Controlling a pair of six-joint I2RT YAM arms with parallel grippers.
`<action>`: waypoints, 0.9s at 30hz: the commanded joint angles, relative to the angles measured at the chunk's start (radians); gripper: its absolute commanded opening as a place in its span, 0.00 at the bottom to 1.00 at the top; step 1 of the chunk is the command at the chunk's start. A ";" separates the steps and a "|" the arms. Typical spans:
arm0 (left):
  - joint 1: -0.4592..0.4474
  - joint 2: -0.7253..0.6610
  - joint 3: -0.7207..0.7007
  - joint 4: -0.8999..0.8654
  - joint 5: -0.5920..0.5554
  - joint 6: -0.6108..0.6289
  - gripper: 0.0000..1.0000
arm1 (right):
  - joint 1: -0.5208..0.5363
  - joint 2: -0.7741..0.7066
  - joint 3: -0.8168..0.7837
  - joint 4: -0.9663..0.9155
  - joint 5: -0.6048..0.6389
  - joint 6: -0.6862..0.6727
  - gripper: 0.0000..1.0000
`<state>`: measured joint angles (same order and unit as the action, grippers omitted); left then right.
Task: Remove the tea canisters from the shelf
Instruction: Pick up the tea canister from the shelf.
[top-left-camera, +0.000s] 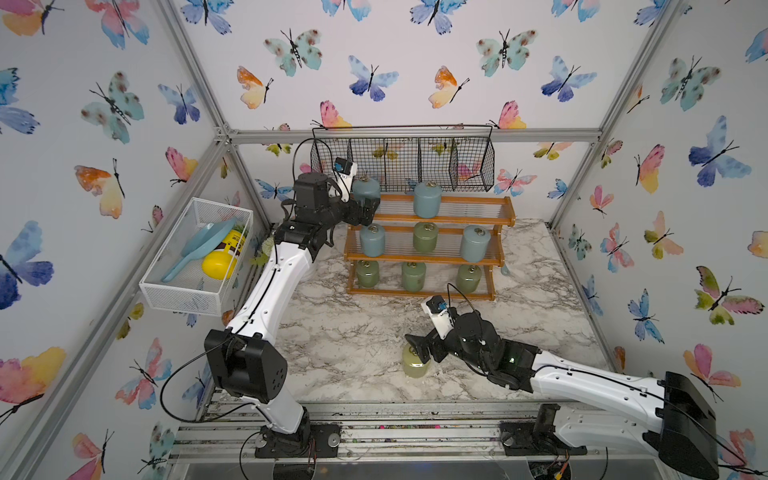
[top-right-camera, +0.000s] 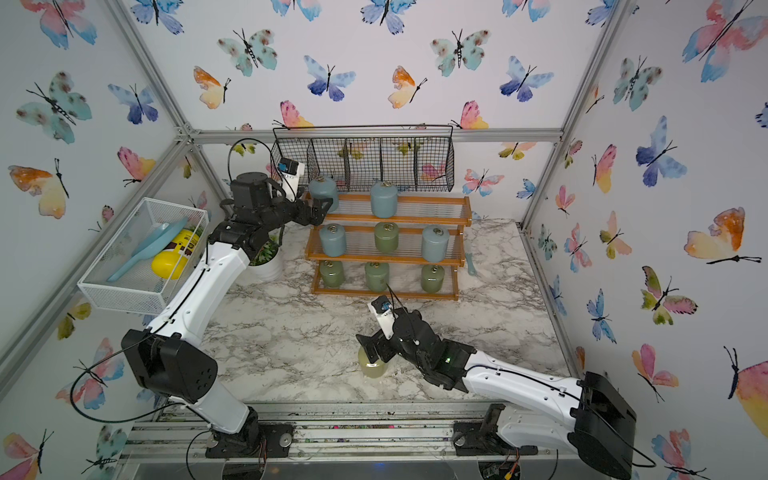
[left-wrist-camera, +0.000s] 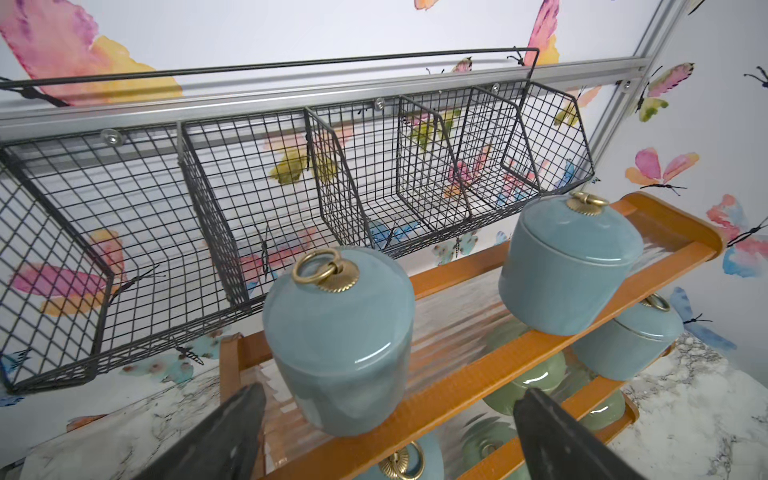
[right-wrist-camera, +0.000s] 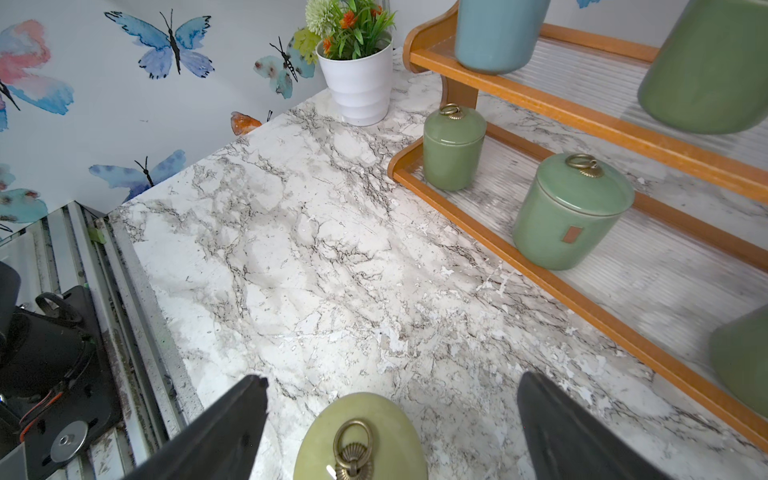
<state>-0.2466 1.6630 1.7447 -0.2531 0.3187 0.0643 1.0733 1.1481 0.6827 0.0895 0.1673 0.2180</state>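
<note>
On a green canister (right-wrist-camera: 571, 216), brown label (right-wrist-camera: 573, 234)

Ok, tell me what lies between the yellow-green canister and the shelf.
Only bare marble tabletop between the yellow-green canister and the shelf, seen in the right wrist view.

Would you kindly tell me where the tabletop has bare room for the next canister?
Widest bare marble lies between the shelf front, the left arm and the yellow-green canister. Another patch lies right of the shelf. Crowded: the back-left corner by the flower pot.
</note>
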 joint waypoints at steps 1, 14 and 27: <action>0.002 0.034 0.048 -0.030 0.041 0.012 0.98 | 0.005 0.010 -0.003 0.005 -0.023 0.011 1.00; 0.002 0.116 0.132 -0.009 -0.015 0.019 0.99 | 0.005 0.029 0.001 0.004 -0.046 0.014 1.00; 0.004 0.202 0.194 0.008 -0.018 0.022 0.99 | 0.005 0.045 0.003 0.003 -0.057 0.017 1.00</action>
<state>-0.2455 1.8477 1.9194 -0.2653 0.3077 0.0719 1.0733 1.1801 0.6827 0.0898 0.1234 0.2249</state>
